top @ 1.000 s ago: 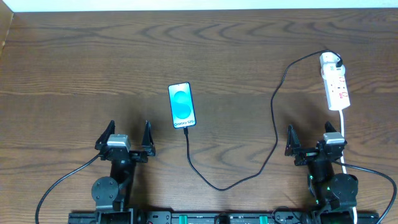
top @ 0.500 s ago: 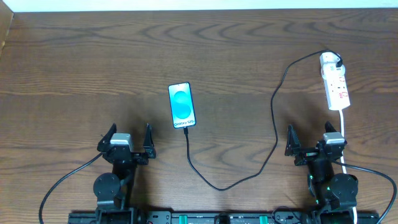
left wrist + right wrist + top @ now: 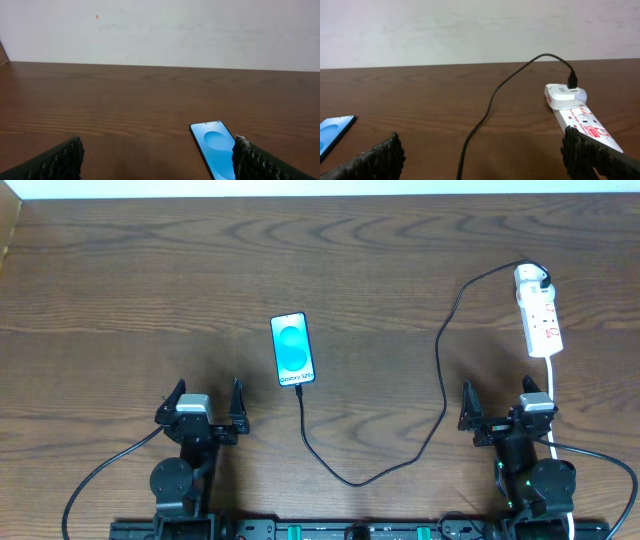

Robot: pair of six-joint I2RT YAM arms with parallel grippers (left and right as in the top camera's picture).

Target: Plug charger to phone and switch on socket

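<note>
I work on a dark wood-grain table with a plain pale wall behind it. The phone lies flat with its blue screen up, its long axis running away from me and its lettered end nearest me. The charger meets that near edge and loops right of the phone. It ends in a white plug on the far end of the socket, which lies well right of the phone, lengthwise like it. My left pincer, near-left of the phone, and my right pincer, near-right, stand spread and empty.

Even, bright lighting; sharp, glare-free.
</note>
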